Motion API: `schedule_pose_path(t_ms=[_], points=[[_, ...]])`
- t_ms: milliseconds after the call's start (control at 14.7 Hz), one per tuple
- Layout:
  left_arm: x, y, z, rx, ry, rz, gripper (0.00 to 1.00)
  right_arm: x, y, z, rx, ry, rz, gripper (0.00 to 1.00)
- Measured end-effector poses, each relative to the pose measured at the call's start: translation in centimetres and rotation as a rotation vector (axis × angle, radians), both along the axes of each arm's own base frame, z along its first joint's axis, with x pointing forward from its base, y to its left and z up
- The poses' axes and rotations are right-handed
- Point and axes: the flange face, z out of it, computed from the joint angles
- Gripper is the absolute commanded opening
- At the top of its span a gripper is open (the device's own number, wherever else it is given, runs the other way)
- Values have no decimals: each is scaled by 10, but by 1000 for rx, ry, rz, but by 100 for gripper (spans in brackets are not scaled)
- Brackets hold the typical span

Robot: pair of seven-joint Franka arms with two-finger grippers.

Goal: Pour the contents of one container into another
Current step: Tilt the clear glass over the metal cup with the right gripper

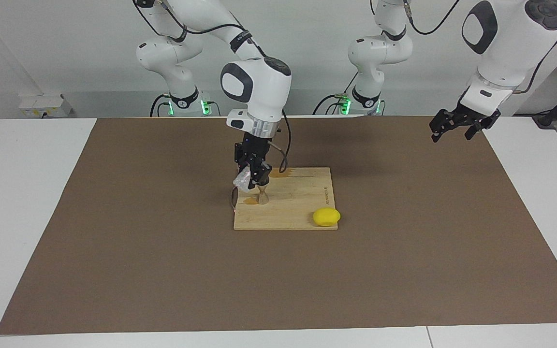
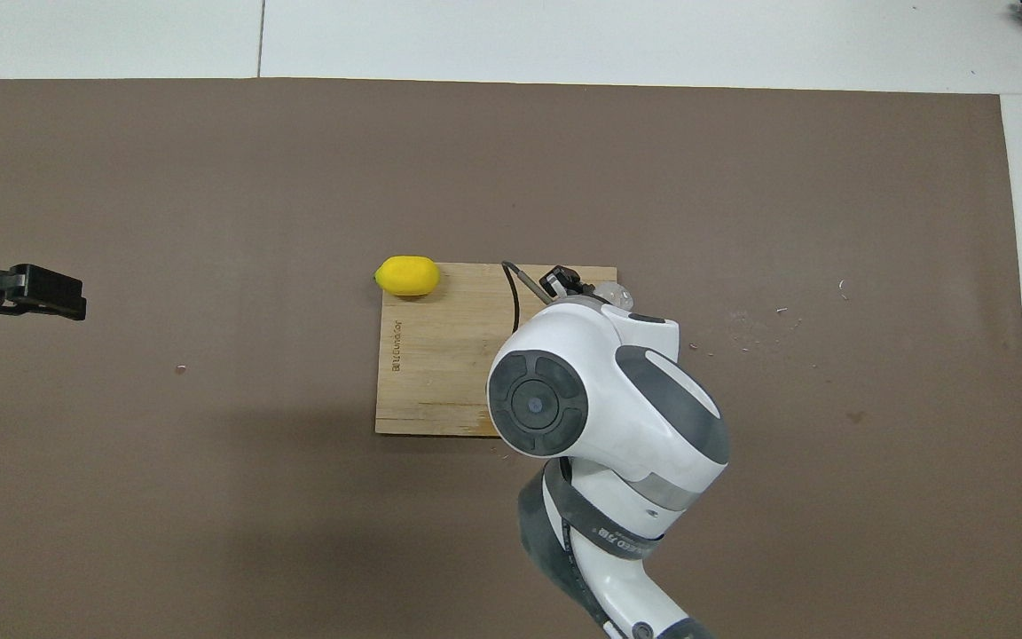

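Facing view: pour under way, tumbler tipped over the jigger.
The right pincer (image 1: 255,178) gripped the clear tumbler (image 1: 242,180), tilted just above the jigger (image 1: 262,195), which stood upright on the wooden board (image 1: 298,203); whether liquid ran was not visible, so righting and setting down seemed left. A lemon (image 1: 326,216) lay at the board's four o'clock. The left pincer (image 1: 457,126) waited, spread wide and empty, over the tabletop (image 1: 114,241).
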Motion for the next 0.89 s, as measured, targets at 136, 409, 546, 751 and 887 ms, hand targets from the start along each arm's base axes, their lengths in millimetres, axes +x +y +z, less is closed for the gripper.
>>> schedule_pose_path(t_ms=[136, 409, 546, 751, 887], points=[[0, -1, 1, -6, -4, 23, 100, -2, 1, -1, -16, -7, 14, 4], [0, -3, 1, -18, -6, 54, 100, -5, 3, 1, -23, -14, 25, 3], [1, -2, 1, -18, -6, 57, 100, -5, 3, 2, -15, -13, 20, 3], [1, -2, 1, -18, -6, 58, 100, -3, 1, 7, 65, 27, -38, 3], [1, -2, 1, -18, -6, 58, 100, 1, -3, 13, 105, 38, -71, 3]])
